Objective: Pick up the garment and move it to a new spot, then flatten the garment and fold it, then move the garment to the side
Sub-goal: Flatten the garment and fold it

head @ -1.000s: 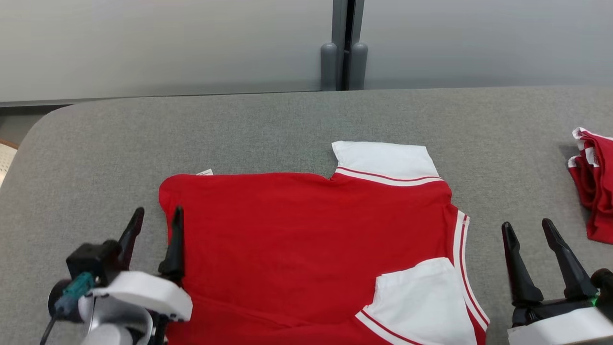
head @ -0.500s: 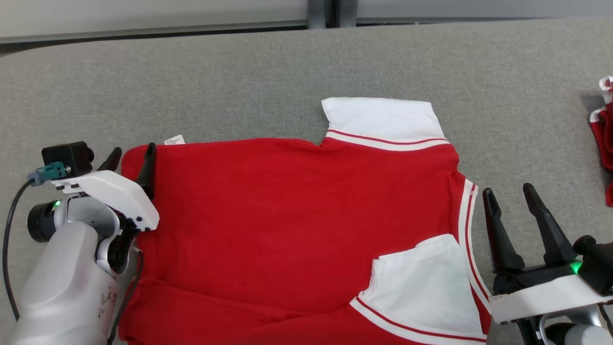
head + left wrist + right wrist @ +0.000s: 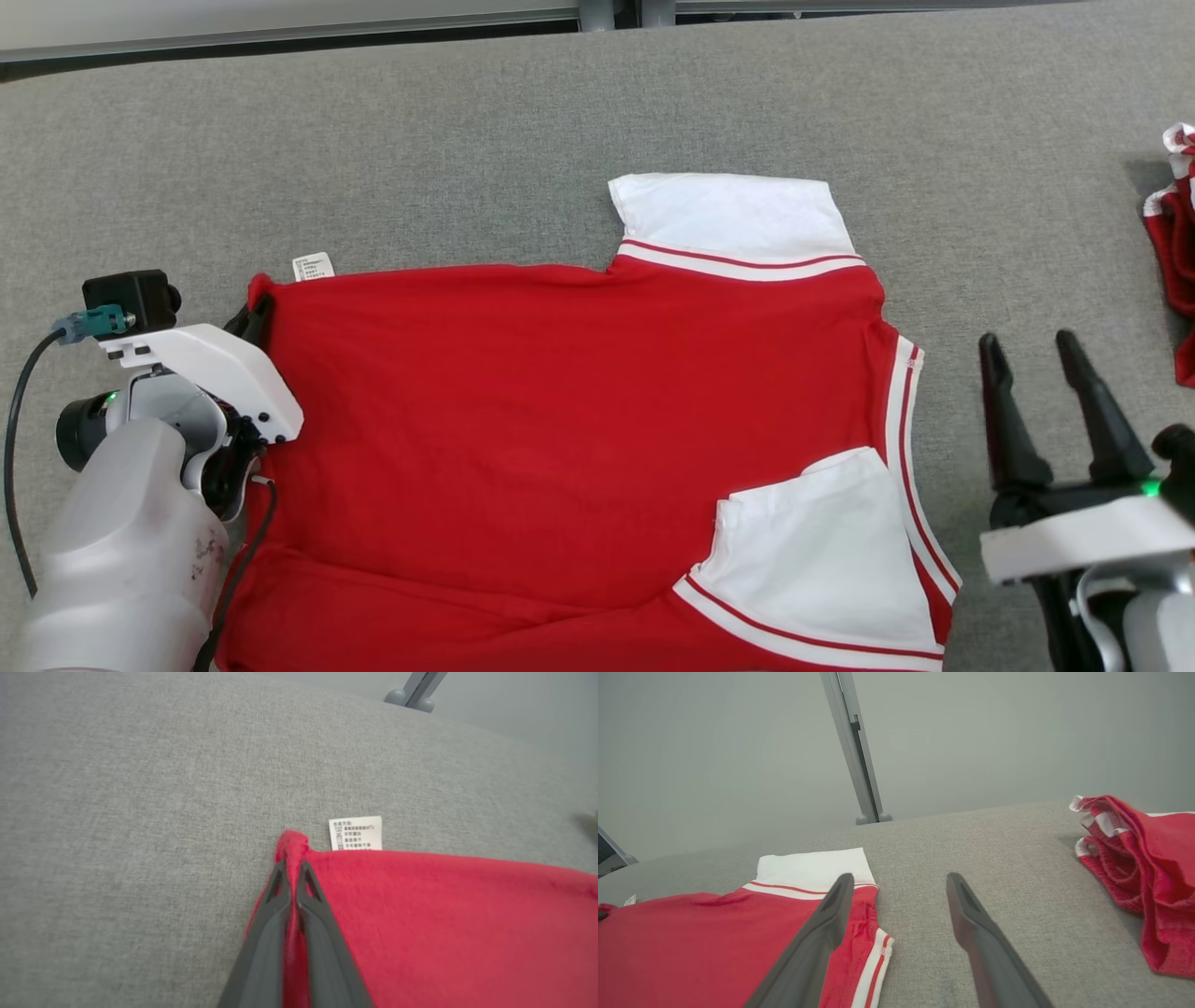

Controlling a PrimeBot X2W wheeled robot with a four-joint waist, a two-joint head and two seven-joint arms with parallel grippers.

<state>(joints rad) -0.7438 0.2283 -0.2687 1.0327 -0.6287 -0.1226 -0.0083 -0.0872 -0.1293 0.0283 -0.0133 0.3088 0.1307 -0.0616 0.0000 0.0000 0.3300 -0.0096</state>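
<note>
The garment (image 3: pixel 579 420) is a red shirt with white sleeves and white-striped trim, lying flat across the grey table (image 3: pixel 467 121). My left gripper (image 3: pixel 257 313) is shut on its far left corner, beside a small white care label (image 3: pixel 313 266). The left wrist view has both fingers pressed together with a red fold of the garment (image 3: pixel 420 924) pinched between them at the left gripper (image 3: pixel 290 865). My right gripper (image 3: pixel 1032 350) is held open above the bare table just right of the garment's striped edge. In the right wrist view the right gripper (image 3: pixel 899 882) holds nothing, the garment (image 3: pixel 691 942) to its left.
A second red and white garment (image 3: pixel 1178 252) lies bunched at the table's far right edge, also as a heap of red cloth (image 3: pixel 1148 868) in the right wrist view. A grey wall with a vertical post (image 3: pixel 852 742) stands behind the table.
My left gripper has gone from open beside the garment's left edge to shut on its far left corner. The head camera has tilted down, shifting the whole picture.
</note>
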